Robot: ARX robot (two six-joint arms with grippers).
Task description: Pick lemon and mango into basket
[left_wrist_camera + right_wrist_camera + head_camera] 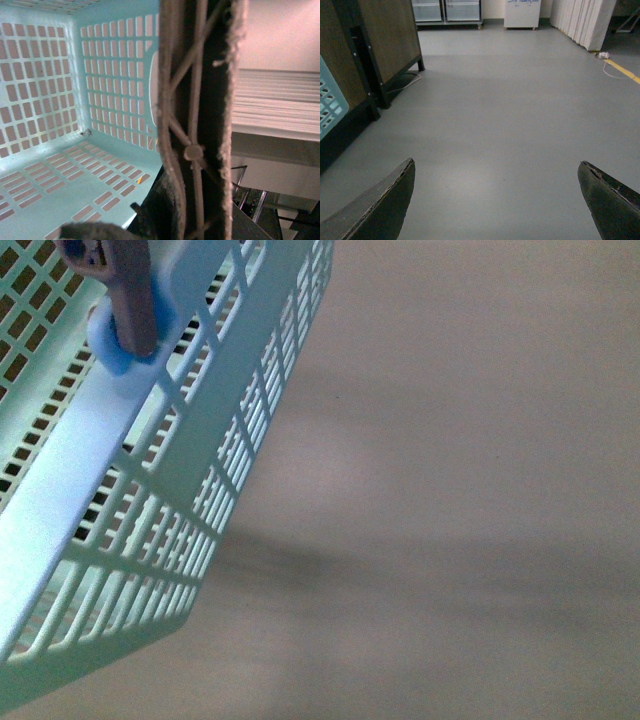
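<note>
The teal slotted basket [120, 540] hangs tilted close to the front camera, filling the left side, with my gripper's brown finger on its rim at the top left. In the left wrist view I look into the basket [60, 100], and the floor and walls that show hold nothing. My left gripper [170, 220] is shut on the basket's rim. My right gripper [497, 195] is open over bare floor, its fingers [385, 205] wide apart; a corner of the basket [330, 105] shows beside it. The lemon and the mango are out of view.
A plain brownish surface [480, 490] lies below and right of the basket. The right wrist view shows grey floor [510, 100], a dark wooden cabinet on black legs [385, 40], a white unit [522, 12], curtains [580, 20] and a yellow floor line [622, 70].
</note>
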